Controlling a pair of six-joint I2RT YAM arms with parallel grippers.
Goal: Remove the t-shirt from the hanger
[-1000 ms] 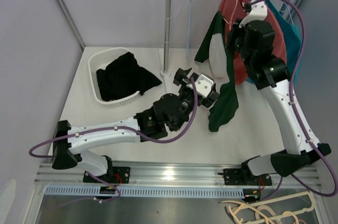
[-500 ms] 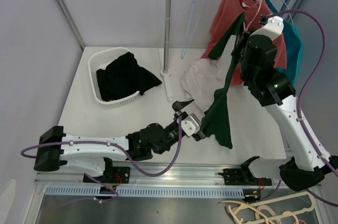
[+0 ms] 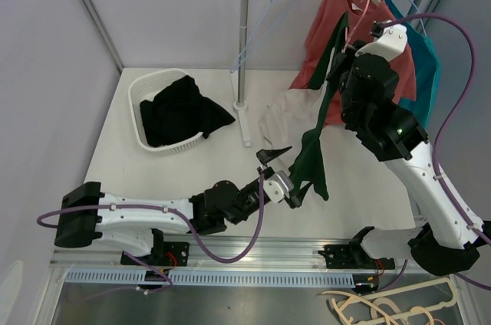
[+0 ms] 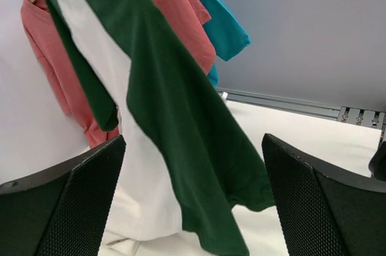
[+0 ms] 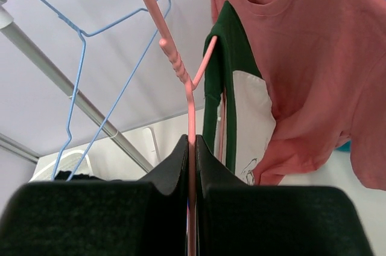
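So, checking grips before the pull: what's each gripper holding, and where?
Right gripper is shut on the pink hanger, on the wire just below its fork. Left gripper is open and holds nothing; the green t-shirt hangs ahead of it.

Bright, even light; faint shadows
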